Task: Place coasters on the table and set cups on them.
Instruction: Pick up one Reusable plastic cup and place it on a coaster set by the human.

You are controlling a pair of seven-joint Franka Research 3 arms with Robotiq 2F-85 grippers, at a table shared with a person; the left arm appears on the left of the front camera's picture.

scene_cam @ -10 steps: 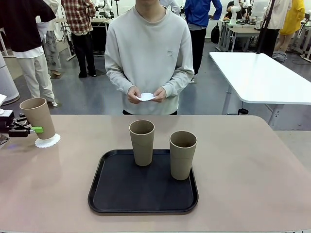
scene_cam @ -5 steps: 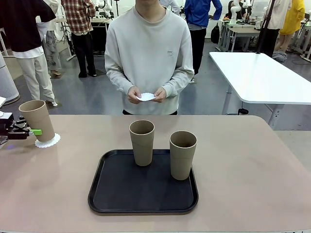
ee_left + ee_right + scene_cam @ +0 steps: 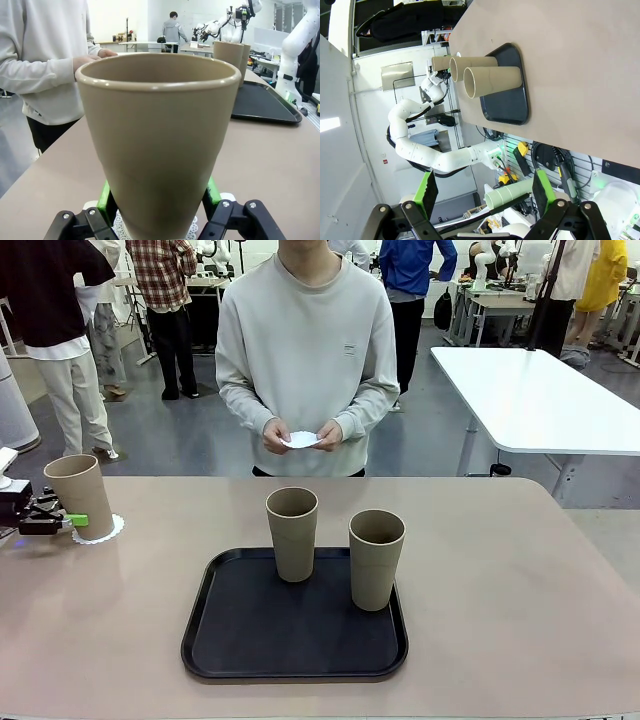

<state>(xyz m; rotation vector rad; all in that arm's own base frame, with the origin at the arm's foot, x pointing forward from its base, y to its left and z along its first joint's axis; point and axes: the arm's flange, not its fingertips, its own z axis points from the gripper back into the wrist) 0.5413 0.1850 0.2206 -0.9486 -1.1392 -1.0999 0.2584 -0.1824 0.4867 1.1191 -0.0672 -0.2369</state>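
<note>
A tan cup (image 3: 82, 495) stands upright on a white lacy coaster (image 3: 105, 530) at the far left of the beige table (image 3: 500, 570). My left gripper (image 3: 72, 519) is open, its green pads on either side of the cup's (image 3: 160, 140) lower part; the coaster's edge (image 3: 117, 222) peeks out beneath. Two more cups (image 3: 292, 535) (image 3: 376, 560) stand on the black tray (image 3: 295, 640). The person across the table holds another coaster (image 3: 300, 439) in both hands. My right gripper (image 3: 482, 192) is open and holds nothing, off the table's side, looking at the tray (image 3: 512, 105).
A white table (image 3: 540, 400) stands behind at the right. Bare tabletop lies to the right of the tray and between the tray and the left cup. Other people stand far back.
The left cup was tilted and a little raised; it has come down and now stands straight on its coaster. My left gripper has sunk with it and its jaws have parted.
</note>
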